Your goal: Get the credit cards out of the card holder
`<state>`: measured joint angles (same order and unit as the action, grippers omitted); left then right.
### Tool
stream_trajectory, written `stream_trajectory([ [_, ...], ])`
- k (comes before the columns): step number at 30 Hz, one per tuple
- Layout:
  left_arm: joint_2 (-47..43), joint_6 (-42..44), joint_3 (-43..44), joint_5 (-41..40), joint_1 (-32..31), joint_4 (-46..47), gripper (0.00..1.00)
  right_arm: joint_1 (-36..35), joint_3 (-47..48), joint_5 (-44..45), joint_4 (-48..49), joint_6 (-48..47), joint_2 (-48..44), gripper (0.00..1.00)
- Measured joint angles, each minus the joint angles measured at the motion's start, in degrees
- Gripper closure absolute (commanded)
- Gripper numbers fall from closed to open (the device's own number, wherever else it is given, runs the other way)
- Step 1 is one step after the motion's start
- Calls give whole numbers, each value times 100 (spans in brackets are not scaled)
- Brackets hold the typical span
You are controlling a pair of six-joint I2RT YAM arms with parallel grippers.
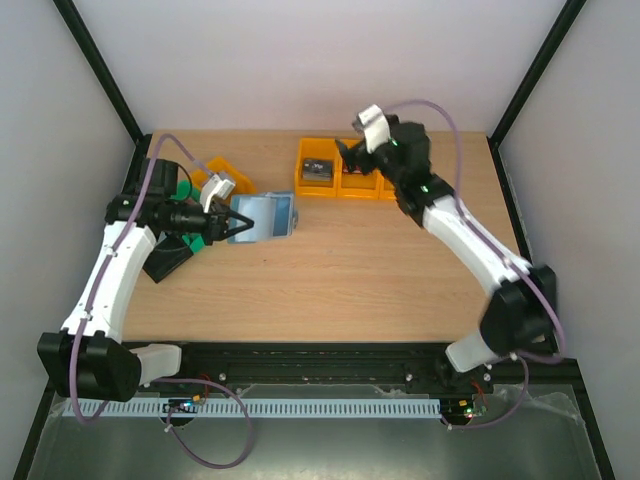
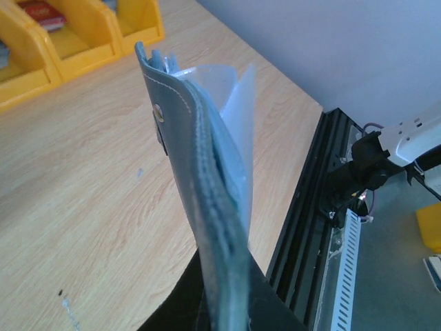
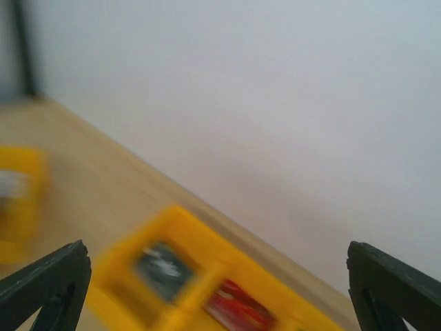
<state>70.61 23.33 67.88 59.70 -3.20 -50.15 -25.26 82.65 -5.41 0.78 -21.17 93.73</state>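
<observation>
When the scene is taken from above, the card holder (image 1: 265, 220) is found opened and raised over the left part of the table (image 1: 330, 290), toward its far edge. One side of it is clenched in the left gripper (image 1: 228, 226). The right gripper (image 1: 352, 158) is held over the row of orange bins (image 1: 345, 192) at the middle of the far edge. A grey card (image 1: 318, 172) is seen lying in the leftmost compartment of that row.

From the left wrist, the holder is viewed edge-on and upright, gripped at its lower end between the fingers. Its pale inner leaves (image 2: 227, 96) are fanned out at the top. Whether any card is lodged among them cannot be told. A red card (image 2: 41, 10) is visible in one bin beyond.

From the right wrist, where much is blurred, the fingers are seen spread wide with nothing between them, so that claw is judged released and empty. Below it a dark card (image 3: 162, 265) and a red one beside it are made out in neighbouring compartments.

The task is judged partly done. At least two cards lie in the bins, out of the holder. The holder itself is in the left claw's grasp. Any cards inside it are yet to be drawn out, and their number cannot be judged.
</observation>
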Motion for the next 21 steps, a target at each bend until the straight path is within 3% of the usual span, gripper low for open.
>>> stream_trajectory([
  [4, 0, 310, 643, 190, 0, -481, 98, -66, -2094, -2179, 1652, 1274, -1753, 1],
  [7, -13, 664, 1397, 468, 0, -824, 98, -280, -2999, -3429, 2728, 2227, -2232, 1],
  [13, -238, 1364, 2059, 925, 0, -1510, 98, -756, -3274, -4784, 3484, 3401, -2253, 1],
  [21, -308, 1685, 2111, 1097, 0, -1897, 98, -1134, -3058, -5530, 3847, 4009, -2096, 2],
])
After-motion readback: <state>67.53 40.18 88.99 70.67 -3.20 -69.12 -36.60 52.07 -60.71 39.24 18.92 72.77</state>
